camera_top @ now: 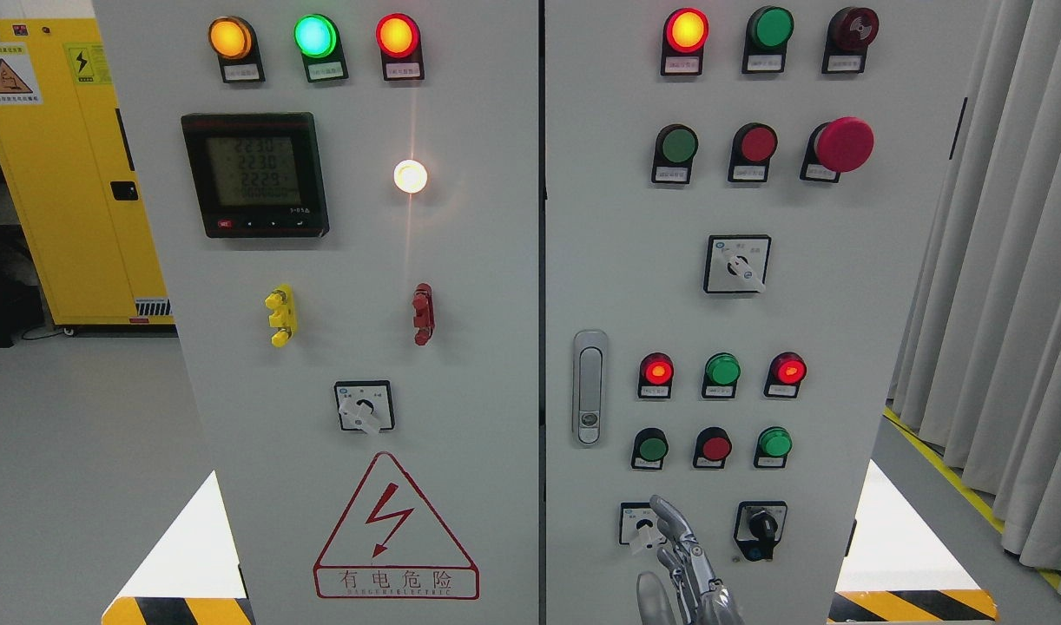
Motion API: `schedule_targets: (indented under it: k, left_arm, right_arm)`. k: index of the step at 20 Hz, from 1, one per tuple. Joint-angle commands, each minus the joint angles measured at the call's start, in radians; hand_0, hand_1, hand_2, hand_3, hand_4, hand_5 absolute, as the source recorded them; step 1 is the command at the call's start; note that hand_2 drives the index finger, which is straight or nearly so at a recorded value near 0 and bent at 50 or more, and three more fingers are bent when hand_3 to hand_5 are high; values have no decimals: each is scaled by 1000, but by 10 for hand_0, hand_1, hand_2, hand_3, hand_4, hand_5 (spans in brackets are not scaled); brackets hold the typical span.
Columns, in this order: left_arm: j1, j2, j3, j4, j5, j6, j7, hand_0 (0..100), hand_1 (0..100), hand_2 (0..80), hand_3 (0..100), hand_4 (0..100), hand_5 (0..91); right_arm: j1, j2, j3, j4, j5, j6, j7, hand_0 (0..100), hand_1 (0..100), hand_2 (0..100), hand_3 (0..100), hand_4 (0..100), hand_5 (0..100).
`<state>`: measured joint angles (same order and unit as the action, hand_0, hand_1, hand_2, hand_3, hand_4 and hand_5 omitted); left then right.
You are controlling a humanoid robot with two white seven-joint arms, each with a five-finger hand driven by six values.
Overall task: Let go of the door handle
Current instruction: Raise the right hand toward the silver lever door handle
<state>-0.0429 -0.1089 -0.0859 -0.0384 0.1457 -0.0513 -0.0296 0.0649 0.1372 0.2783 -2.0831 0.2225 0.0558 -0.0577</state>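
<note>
The grey door handle (589, 386) stands upright in its recess on the left edge of the cabinet's right door (843, 312), with nothing touching it. My right hand (674, 555) rises from the bottom edge, well below and to the right of the handle. Its fingers (667, 518) are stretched out and hold nothing, and their tips lie just in front of a small white rotary switch (639, 525). The left arm does not show.
Both cabinet doors carry lamps, push buttons and rotary switches; a red mushroom button (843, 144) juts out at the upper right. A yellow cabinet (62, 174) stands at the far left, grey curtains (1008, 286) on the right. Striped hazard tape (912, 605) marks the floor.
</note>
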Motion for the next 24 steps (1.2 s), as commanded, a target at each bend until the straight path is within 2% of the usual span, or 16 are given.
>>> schedule_targets:
  k: [1,5,7,9,10,11,12,13,14,15,17,18,20,21,22,24]
  left_arm:
    - [0,0,0,0,0,1,0,120,556,0,0,0,0]
    - [0,0,0,0,0,1,0,120,556,0,0,0,0]
    - [0,0,0,0,0,1,0,120,556,0,0,0,0]
    - [0,0,0,0,0,1,0,120,556,0,0,0,0]
    - [0,0,-1,0,0,1,0,120,556,0,0,0,0]
    - [0,0,0,0,0,1,0,120,556,0,0,0,0]
    - [0,0,0,0,0,1,0,120,556,0,0,0,0]
    - [0,0,0,0,0,1,0,120,556,0,0,0,0]
    - [0,0,0,0,0,1,0,120,556,0,0,0,0]
    - [0,0,0,0,0,1,0,120,556,0,0,0,0]
    - [0,0,0,0,0,1,0,120,556,0,0,0,0]
    - [0,0,0,0,0,1,0,120,556,0,0,0,0]
    - [0,0,0,0,0,1,0,120,556,0,0,0,0]
    - [0,0,0,0,0,1,0,120,556,0,0,0,0]
    - [0,0,0,0,0,1,0,120,556,0,0,0,0]
    - [0,0,0,0,0,1,0,120,556,0,0,0,0]
  right_arm:
    - [1,1,-1,-2,0,1,1,543,172,0,114,76,0]
    - [1,1,1,-2,1,3,-1,545,171,0,105,74,0]
    - [-3,-1,-1,0,9,3,-16,544,172,0,105,84,0]
    - [-13,-2,2,0,41,4,-42,479,254,0,271,321,234]
    - [-20,-2,1,0,94,6,-50,475,261,0,280,342,261]
    - [-25,-1,2,3,166,7,-50,376,389,0,499,565,515]
    - [-27,-1,2,3,240,6,-50,418,423,0,567,658,637]
    - [-28,-1,4,3,314,6,-50,501,422,0,570,667,649]
    - [-33,-1,5,5,381,4,-50,556,450,0,614,710,703]
    - [-40,-1,13,5,444,6,-50,577,456,0,632,727,728]
    - [-63,-1,24,9,556,10,-53,634,469,0,795,849,889]
    - [-74,-1,24,14,604,12,-53,633,469,0,816,889,917]
    - [-88,1,24,26,688,13,-57,642,466,0,920,979,1000]
    - [-88,1,25,26,756,15,-69,645,464,0,938,992,1000]
    - [-88,1,24,34,831,18,-74,627,460,0,1000,1000,1000]
    - [-94,1,19,55,964,22,-74,610,454,11,1000,1000,1000]
